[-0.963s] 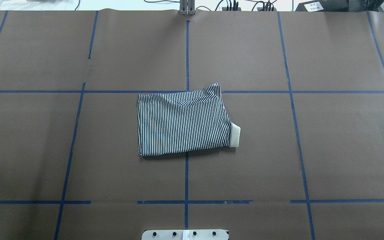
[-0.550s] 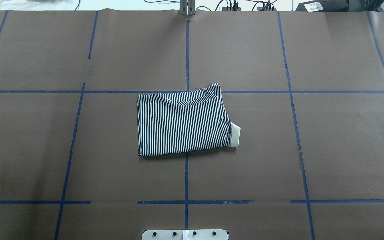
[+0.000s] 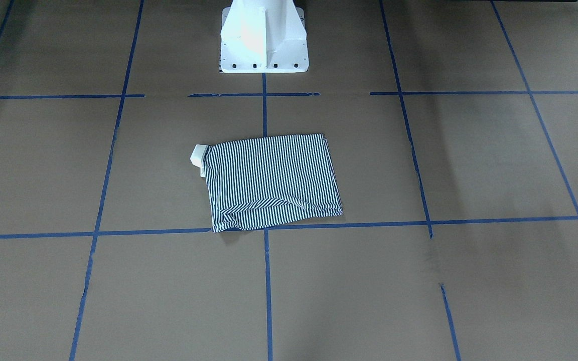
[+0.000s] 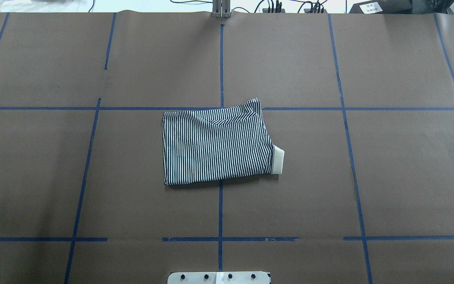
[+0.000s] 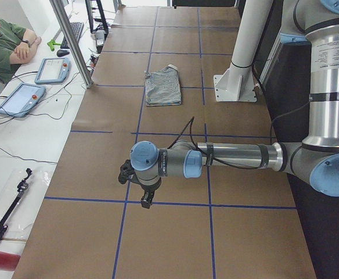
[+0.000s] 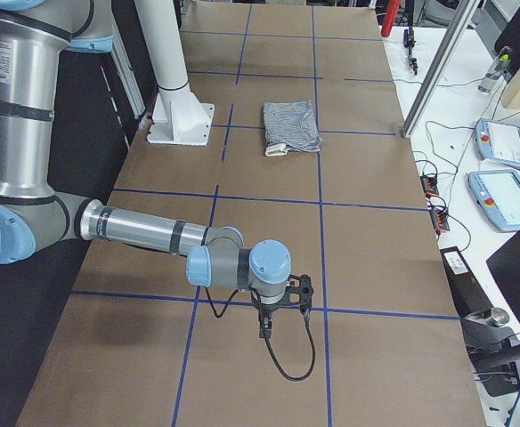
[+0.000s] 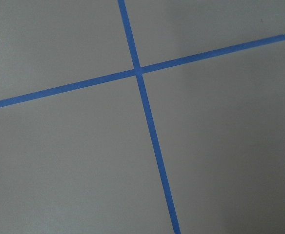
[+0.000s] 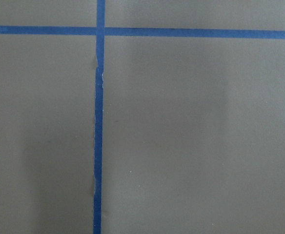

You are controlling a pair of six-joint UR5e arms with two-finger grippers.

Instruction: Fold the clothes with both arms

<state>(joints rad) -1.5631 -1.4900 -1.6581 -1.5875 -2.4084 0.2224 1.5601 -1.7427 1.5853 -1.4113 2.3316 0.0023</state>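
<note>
Pincers, two: left pincer (image 5: 145, 201) and right pincer (image 6: 266, 329), over the counter (image 4: 329, 177), well apart from the shirt; how far open cannot be told.
Striped polo shirt (image 4: 216, 146), one: folded, flat.

shirt (image 4: 217, 146): navy-white stripes, folded into flat rectangle, cream collar (image 4: 278, 159) sticking out one edge | place: between left gripper (image 5: 146, 201) and right gripper (image 6: 266, 329), well apart from both

Overhead: from behind robot, facing forward-down; shirt (image 4: 217, 146) mid-frame. Front-facing: opposite side, steep, pedestal (image 3: 263, 37) top centre. Side views: table ends, lengthwise, far; all four share shirt. Wrist cameras: close, downward, only tape lines (image 7: 137, 71) on paper (image 8: 196, 136).
</note>
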